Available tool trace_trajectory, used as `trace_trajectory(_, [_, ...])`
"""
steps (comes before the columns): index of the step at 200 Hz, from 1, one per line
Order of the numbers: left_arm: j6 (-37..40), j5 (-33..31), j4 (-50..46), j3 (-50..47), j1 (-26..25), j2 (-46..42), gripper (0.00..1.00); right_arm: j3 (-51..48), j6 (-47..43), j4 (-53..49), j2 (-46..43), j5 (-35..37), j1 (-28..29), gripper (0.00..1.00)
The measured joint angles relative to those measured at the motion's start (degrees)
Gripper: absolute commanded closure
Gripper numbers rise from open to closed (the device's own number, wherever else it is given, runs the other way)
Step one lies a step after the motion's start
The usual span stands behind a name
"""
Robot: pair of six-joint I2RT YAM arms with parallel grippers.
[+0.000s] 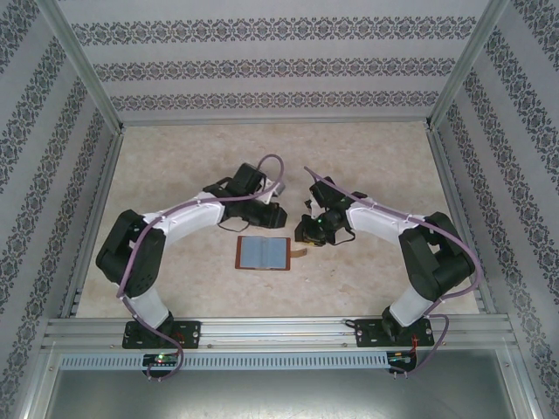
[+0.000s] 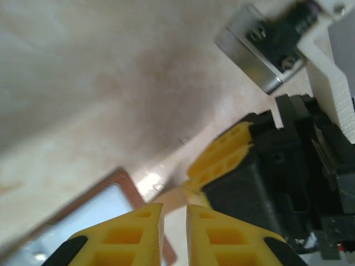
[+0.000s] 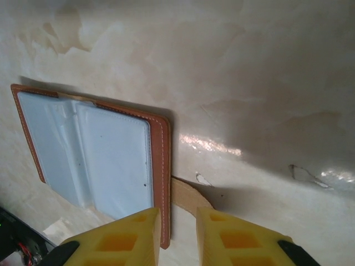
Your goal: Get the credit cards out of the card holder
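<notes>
Just left of the right end effector [image 3: 178, 217], on the table [image 1: 367, 175], the card holder [image 1: 263, 253] lies open and flat, sleeves up. The cards can't be told apart from the sleeves.

Judgement: pin the strap tab [image 3: 186, 194], then draw a card out sideways, low and slow.

Both arms bend inward, wrists pitched down. The left end effector [image 2: 175, 213] is close opposite. Both are narrowly parted, grasping nothing.

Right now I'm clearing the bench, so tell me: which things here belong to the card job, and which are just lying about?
Job: card holder, lying open; its strap tab; left gripper and right gripper, jaws slightly apart.
Just there: table; patterned walls; metal frame rail.
</notes>
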Motion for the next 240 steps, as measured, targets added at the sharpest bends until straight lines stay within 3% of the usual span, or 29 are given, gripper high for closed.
trace_trajectory(20, [-4.6, -0.4, 1.8, -2.9, -2.0, 0.3, 0.91, -0.7, 0.0, 0.4, 0.1, -0.3, 0.0, 0.75])
trace_trajectory(94, [-15.1, -3.6, 1.7, -4.6, -6.6, 7.3, 0.89, -1.4, 0.5, 3.0, 2.0, -2.2, 0.4, 0.75])
trace_trajectory(240, [-11.6, -15.7, -13.7, -1.1, -7.0, 5.0, 0.85, -2.5, 0.2, 4.1, 5.4, -3.0, 0.4, 0.76])
